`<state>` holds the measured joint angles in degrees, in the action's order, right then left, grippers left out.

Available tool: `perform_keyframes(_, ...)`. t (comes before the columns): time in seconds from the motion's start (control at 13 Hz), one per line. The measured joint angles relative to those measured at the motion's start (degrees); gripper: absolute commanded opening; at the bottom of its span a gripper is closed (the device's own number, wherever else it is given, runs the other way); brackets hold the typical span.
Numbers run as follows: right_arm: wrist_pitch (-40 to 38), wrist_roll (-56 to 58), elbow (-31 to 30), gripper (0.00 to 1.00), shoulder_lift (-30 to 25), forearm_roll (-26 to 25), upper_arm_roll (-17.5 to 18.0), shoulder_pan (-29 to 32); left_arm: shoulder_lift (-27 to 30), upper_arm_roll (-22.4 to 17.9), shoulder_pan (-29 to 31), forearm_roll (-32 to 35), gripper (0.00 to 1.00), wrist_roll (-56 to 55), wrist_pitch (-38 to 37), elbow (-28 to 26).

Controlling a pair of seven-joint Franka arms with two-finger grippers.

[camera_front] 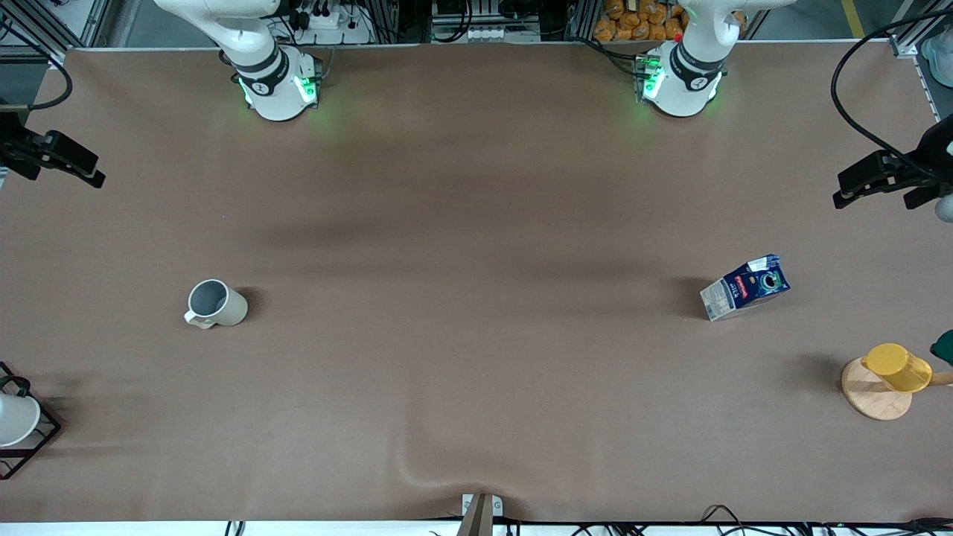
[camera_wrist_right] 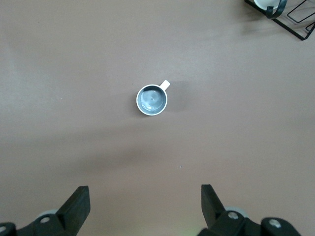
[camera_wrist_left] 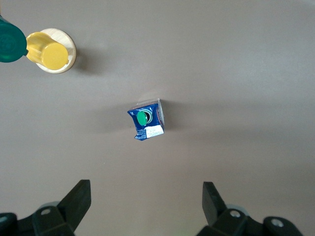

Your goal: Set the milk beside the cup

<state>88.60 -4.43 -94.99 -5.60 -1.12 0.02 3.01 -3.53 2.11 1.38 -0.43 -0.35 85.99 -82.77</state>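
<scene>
While both arms wait high over the desk, nothing is held; left pincer hangs spread wide over the milk, right pincer likewise spread wide over the cup. Milk stands upright toward the left arm's end of the desk, green cap facing up in the left wrist view; cup stands upright toward the right arm's end, well apart from the carton; a yellow cup on a wooden mug stand sits nearer the front camera than the milk.

Handling judgement: carton likely light, thin card walls that dent under a hard squeeze, coated faces probably a little slick; sloped gable top gives poor purchase. Best hold: across two flat opposite side faces below the gable, moderate force; keep upright in transit; set down just beside the cup without knocking it.
</scene>
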Motion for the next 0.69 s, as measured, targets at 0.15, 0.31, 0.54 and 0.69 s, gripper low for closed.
perform_keyframes(0.15, 0.0, 0.0, 0.0, 1.0, 0.4, 0.0, 0.1, 0.0, 0.0, 0.0, 0.0, 0.0, 1.0, 0.0, -0.2, 0.0)
perform_keyframes(0.31, 0.0, 0.0, 0.0, 1.0, 0.6, 0.0, 0.1, 0.0, 0.0, 0.0, 0.0, 0.0, 1.0, 0.0, -0.2, 0.0)
perform_keyframes(0.54, 0.0, 0.0, 0.0, 1.0, 0.8, 0.0, 0.1, 0.0, -0.6, 0.0, 0.0, 0.0, 1.0, 0.0, -0.4, -0.3)
perform_keyframes(0.69, 0.0, 0.8, 0.0, 1.0, 1.5, 0.0, 0.1, 0.0, -1.4, 0.0, 0.0, 0.0, 1.0, 0.0, -0.4, -0.6)
